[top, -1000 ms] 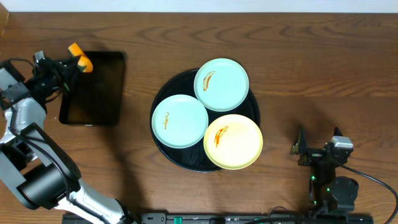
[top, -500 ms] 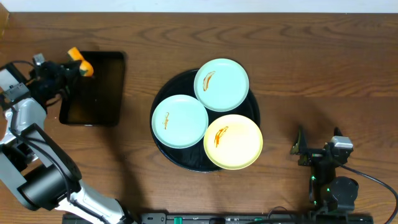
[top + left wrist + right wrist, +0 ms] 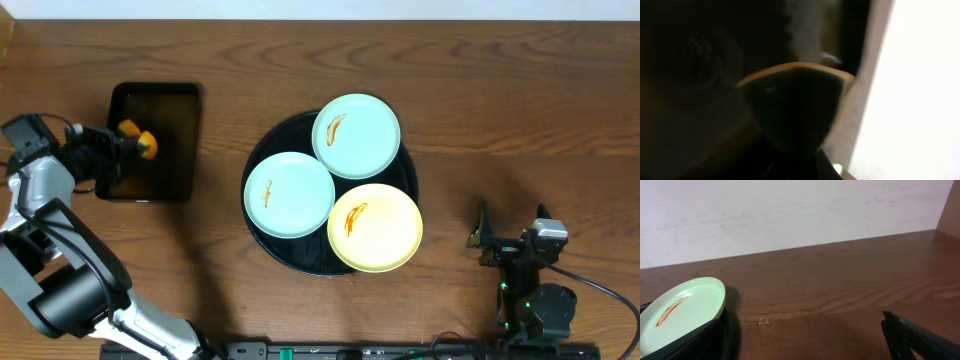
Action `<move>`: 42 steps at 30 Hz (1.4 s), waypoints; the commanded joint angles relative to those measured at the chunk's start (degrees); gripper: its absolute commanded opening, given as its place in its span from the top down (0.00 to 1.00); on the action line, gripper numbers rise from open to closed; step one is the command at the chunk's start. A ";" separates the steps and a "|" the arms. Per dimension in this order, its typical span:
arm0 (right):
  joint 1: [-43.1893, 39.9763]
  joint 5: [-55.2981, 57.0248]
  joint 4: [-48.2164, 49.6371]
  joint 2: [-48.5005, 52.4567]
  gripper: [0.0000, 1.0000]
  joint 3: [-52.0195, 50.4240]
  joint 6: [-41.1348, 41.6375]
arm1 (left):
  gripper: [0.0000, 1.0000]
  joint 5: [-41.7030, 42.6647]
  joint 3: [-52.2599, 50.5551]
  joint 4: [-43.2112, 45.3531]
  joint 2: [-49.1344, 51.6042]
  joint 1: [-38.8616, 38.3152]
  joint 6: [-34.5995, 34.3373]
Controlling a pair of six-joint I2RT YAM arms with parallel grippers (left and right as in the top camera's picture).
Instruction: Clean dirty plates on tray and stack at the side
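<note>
We pinch the orange sponge [image 3: 147,147] in our left gripper [image 3: 128,140] over the rectangular tray [image 3: 172,115], seemingly readying it for the smeared plates [image 3: 289,194], while our right gripper [image 3: 482,238] rests wide open.

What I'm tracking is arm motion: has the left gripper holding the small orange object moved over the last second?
Yes. The left gripper has shifted from the rectangular black tray's far-left corner toward its middle, down the overhead image.

Large round black tray [image 3: 283,140] mid-table, three small plates lying flat on it, edges meeting, each sauce-smeared, far mint plate [image 3: 356,135], left mint plate [image 3: 289,194], yellow plate [image 3: 375,227] overhanging the near-right rim
</note>
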 commanded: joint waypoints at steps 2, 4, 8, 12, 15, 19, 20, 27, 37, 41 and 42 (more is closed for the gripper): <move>-0.24 -0.04 -0.22 -0.28 0.01 -0.07 -0.76 | 0.93 24.81 1.44 12.50 -0.76 -0.33 -8.11; -0.24 -0.04 -0.22 -0.28 0.01 -0.07 -0.76 | 0.93 25.29 1.42 13.20 -0.76 -0.42 -7.98; -0.24 -0.04 -0.22 -0.28 0.01 -0.07 -0.76 | 0.92 15.37 1.31 9.99 -0.76 -0.42 3.89; -0.24 -0.04 -0.22 -0.28 0.01 -0.07 -0.76 | 0.93 -11.04 1.31 -4.15 -0.72 -0.39 2.62; -0.24 -0.04 -0.22 -0.28 0.01 -0.07 -0.76 | 0.93 2.58 1.33 -2.36 -0.74 -0.39 2.56; -0.24 -0.04 -0.22 -0.28 0.01 -0.07 -0.76 | 0.92 29.46 1.36 16.35 -0.76 -0.52 -8.90; -0.24 -0.04 -0.22 -0.28 0.01 -0.07 -0.76 | 0.93 32.57 1.36 20.65 -0.76 -0.59 -13.49; -0.24 -0.04 -0.22 -0.28 0.01 -0.07 -0.76 | 0.92 37.38 1.36 50.53 -3.58 -2.32 -39.80; -0.24 -0.04 -0.22 -0.28 0.00 -0.07 -0.76 | 0.92 35.71 1.09 62.07 -4.37 -2.49 -35.69; -0.24 -0.04 -0.22 -0.28 0.01 -0.07 -0.76 | 0.93 22.12 0.85 28.09 -0.37 -2.19 -10.60; -0.24 -0.04 -0.22 -0.28 0.01 -0.07 -0.76 | 0.93 18.80 0.85 23.87 0.42 -1.88 -9.07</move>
